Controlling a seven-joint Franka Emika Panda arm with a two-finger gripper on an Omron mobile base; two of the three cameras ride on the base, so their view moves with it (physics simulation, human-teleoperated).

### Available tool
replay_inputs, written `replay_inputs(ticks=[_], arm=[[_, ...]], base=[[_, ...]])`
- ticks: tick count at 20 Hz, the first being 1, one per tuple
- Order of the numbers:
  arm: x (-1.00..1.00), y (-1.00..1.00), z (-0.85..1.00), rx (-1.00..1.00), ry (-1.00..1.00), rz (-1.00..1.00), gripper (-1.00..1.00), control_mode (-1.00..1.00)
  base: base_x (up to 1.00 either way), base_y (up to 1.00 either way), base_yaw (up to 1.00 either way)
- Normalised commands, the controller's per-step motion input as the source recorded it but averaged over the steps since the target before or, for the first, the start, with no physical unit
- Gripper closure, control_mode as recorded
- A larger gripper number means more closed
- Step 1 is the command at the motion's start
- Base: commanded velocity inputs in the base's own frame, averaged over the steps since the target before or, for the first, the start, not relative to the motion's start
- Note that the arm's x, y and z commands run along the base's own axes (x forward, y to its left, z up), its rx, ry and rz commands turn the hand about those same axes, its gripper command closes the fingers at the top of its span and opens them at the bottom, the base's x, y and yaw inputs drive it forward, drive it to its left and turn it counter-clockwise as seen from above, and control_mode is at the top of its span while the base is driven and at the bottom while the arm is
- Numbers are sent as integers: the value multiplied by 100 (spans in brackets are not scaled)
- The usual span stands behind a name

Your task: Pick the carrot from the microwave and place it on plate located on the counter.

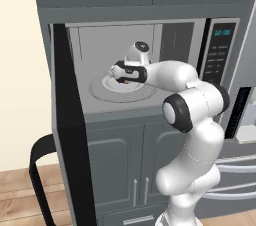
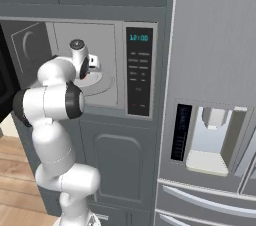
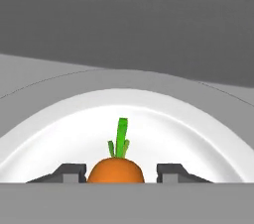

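With the pincer (image 3: 118,174) spread narrowly either side of the carrot (image 3: 115,169) inside the microwave (image 1: 145,70), an off-centre close could have rolled it off the white plate (image 3: 59,134).

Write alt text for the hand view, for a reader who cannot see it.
An orange carrot with a short green top sits between the two dark fingertips of the gripper, which stand open on either side of it, not touching. It lies on a white plate on the pale grey turntable of the microwave, whose grey back wall rises behind.
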Motion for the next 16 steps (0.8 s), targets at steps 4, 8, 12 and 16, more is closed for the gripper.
replay_inputs(ticks=[4,8,12,16], arm=[[-11,2,-12,0,3,0,100,-100],[-42,0,-22,0,0,0,100,-100],[-66,-8,0,4,-15,-4,100,-100],[-90,-22,14,9,-27,-9,100,-100]], base=[[0,0,0],[0,0,0],[0,0,0],[0,0,0]])
